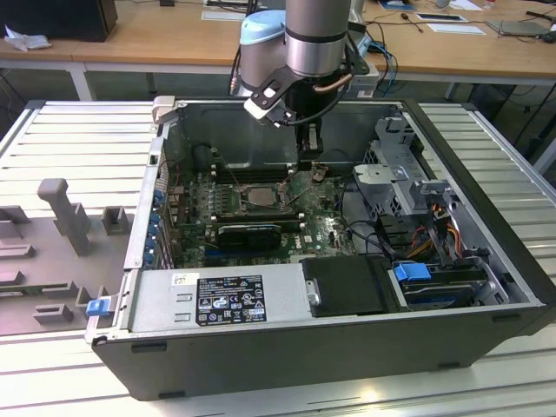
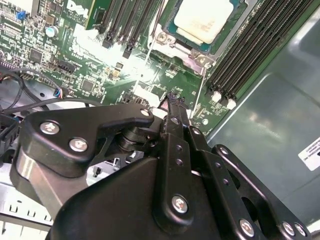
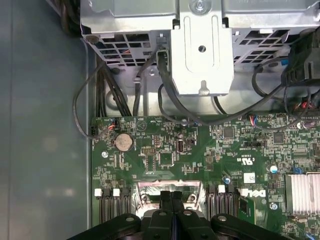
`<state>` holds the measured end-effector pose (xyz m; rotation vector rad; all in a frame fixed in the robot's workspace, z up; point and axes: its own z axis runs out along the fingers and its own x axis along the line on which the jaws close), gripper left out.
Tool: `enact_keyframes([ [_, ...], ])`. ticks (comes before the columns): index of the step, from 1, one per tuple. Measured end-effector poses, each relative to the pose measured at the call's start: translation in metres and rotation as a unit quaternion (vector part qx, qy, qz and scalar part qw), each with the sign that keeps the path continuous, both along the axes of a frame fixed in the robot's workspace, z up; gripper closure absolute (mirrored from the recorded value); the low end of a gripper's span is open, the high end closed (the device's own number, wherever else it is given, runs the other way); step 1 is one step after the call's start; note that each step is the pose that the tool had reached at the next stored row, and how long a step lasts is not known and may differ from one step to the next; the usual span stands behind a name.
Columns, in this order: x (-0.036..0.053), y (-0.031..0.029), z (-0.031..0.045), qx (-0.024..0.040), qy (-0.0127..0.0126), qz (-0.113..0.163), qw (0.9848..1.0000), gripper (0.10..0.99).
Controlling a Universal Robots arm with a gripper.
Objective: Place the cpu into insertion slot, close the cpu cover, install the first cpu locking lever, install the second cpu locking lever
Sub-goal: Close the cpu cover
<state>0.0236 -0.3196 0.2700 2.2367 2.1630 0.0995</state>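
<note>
In the insertion slot [image 2: 176, 44] sits one cpu [image 2: 202, 20].

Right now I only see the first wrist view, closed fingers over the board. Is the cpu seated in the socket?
Observer: Yes. In the second wrist view the cpu lies in the insertion slot, pale face up.
Operator: Where is the gripper relative to it?
Observer: In the exterior view the gripper hangs just off the slot's edge, on the exterior view's right.
Operator: Anything near the fingertips?
Observer: In the second wrist view a thin silvery lever rod runs close beside them. I cannot tell whether they touch.
</note>
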Motion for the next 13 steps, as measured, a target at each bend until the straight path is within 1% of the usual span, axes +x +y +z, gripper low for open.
enact_keyframes([
  [2, 0.0037, 0.0000, 0.0000, 0.0000, 0.0005, 0.000, 1.0000, 0.980],
  [7, 0.0088, 0.0000, 0.0000, 0.0000, 0.0012, 0.000, 1.0000, 0.980],
  [13, 0.0152, 0.0000, -0.0001, 0.0000, 0.0014, 0.000, 1.0000, 0.980],
])
